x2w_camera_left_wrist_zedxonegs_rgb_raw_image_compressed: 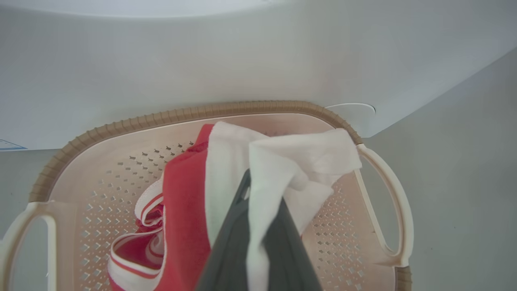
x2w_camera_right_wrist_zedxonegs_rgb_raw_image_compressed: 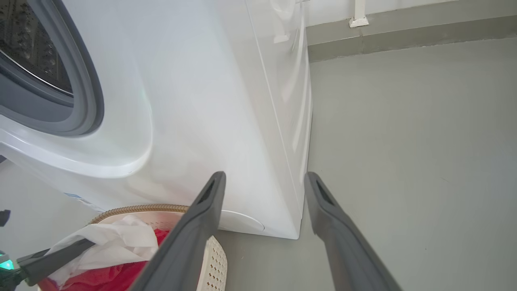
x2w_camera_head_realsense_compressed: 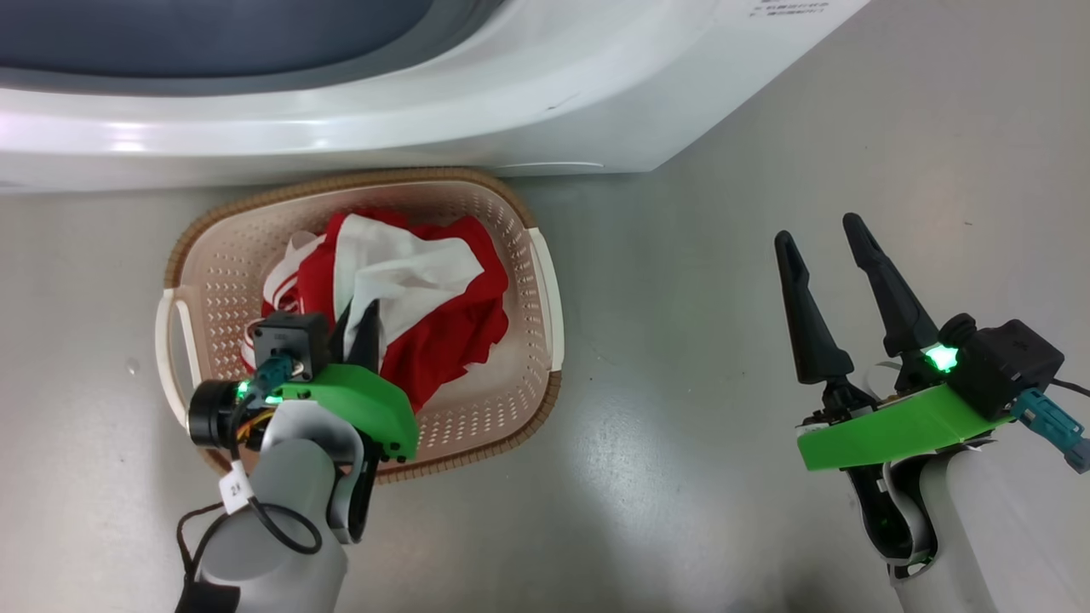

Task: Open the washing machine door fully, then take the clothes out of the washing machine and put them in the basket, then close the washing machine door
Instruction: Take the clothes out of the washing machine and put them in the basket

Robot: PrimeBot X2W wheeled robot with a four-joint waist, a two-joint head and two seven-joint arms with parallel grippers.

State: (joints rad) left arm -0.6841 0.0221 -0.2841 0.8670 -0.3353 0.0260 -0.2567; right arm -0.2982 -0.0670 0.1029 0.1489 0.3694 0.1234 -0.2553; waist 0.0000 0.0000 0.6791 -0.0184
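The basket (x2w_camera_head_realsense_compressed: pixel 358 180) stands on the floor (x2w_camera_head_realsense_compressed: pixel 698 383), hard against the lower front of the washing machine (x2w_camera_head_realsense_compressed: pixel 511 111). The clothes (x2w_camera_head_realsense_compressed: pixel 443 332) lie heaped inside it, red fabric below and a white panel uppermost. The left gripper (x2w_camera_head_realsense_compressed: pixel 364 328) is over the basket's near left part and points into the heap. In the left wrist view its fingers (x2w_camera_left_wrist_zedxonegs_rgb_raw_image_compressed: pixel 230 250) are closed together, with a fold of the white panel pinched between them and draped over one finger. The right gripper (x2w_camera_head_realsense_compressed: pixel 817 233) is above bare floor to the right of the basket, well apart from it. Its fingers are spread wide and hold nothing. In the right wrist view the grey gasket (x2w_camera_right_wrist_zedxonegs_rgb_raw_image_compressed: pixel 87 101) and perforated drum (x2w_camera_right_wrist_zedxonegs_rgb_raw_image_compressed: pixel 32 60) are exposed at the machine's front.
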